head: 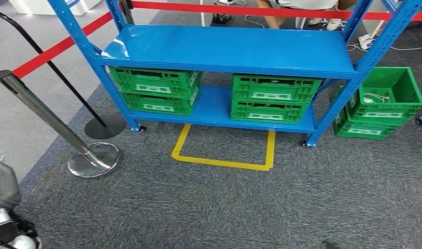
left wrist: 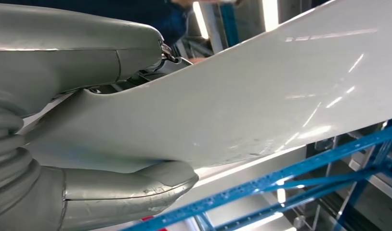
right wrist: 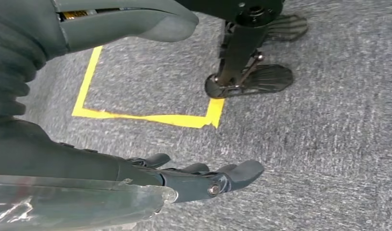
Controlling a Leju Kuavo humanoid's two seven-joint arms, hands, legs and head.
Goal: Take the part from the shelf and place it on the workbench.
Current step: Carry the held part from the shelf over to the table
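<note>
Before the blue shelf (head: 227, 52), left hand (left wrist: 88, 120) gripping white part (left wrist: 261, 101), right hand (right wrist: 136, 144) hanging, fingers spread, empty

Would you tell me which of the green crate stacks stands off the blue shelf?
The stack on the right, standing on the carpet beside the shelf; its top crate is open. The other two stacks sit on the lower board.

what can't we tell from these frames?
- Contents of the green crates under the blue shelf: head view, hidden by the shelf board above.
- White part in the left hand: left wrist view, cut off by the picture's edges, so its shape is unclear.
- Workbench: not visible.
- Person behind the shelf: cut off at the top edge.
</note>
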